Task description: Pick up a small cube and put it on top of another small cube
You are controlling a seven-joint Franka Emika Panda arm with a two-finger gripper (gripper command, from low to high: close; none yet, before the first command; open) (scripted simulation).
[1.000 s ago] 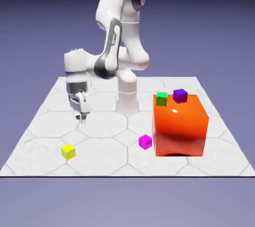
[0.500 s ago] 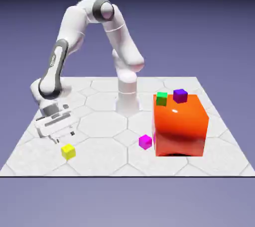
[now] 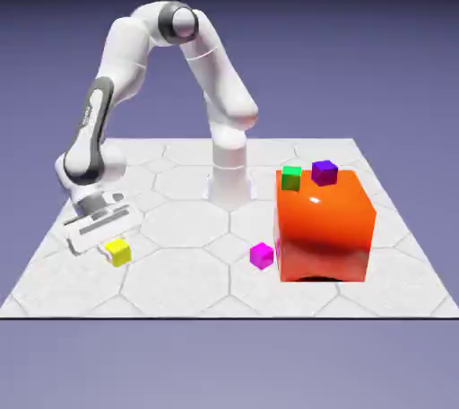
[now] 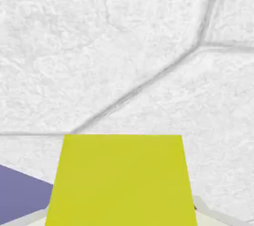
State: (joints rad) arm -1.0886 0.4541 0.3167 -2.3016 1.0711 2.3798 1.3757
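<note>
One small bright yellow cube (image 3: 118, 252) sits tilted in the claw (image 3: 108, 248).

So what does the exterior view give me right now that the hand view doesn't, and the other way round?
Only the exterior view: the magenta cube, the orange block with the green cube and purple cube on top, and the arm with its base.

Only the hand view: a close look at one flat face of the yellow cube, filling the space between the fingers at the bottom edge.

Both: the yellow cube in the gripper, the pale tabletop with its dark seams, and the blue-violet backdrop.
</note>
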